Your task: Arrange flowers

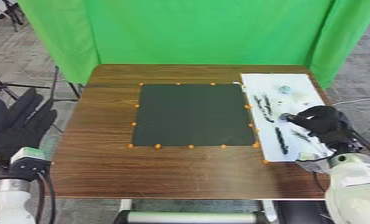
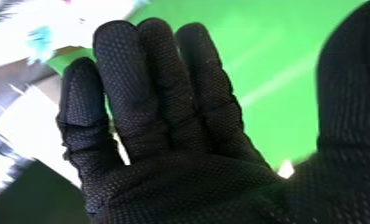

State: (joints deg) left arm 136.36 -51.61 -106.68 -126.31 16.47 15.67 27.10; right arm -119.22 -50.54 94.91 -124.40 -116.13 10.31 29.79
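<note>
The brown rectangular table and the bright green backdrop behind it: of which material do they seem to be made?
The brown table looks like wood or wood-look laminate with slight sheen: streaky grain runs across its top. The green backdrop seems matte fabric, hanging in soft vertical folds; the fibre is unclear.

"What do you see of your robot's arms?"
"You have a white left arm (image 1: 4,205) and a white right arm (image 1: 355,182), both smoothly rounded."
"And your hands?"
"Your left hand (image 1: 20,125) and right hand (image 1: 325,122) wear black fabric; close up, your right glove (image 2: 190,187) has a fine, pale-flecked mesh."
"Any fittings?"
"You get a silvery collar (image 1: 5,185) and a green-and-white box (image 1: 28,154) on the left, plus dark cables at both wrists."
</note>
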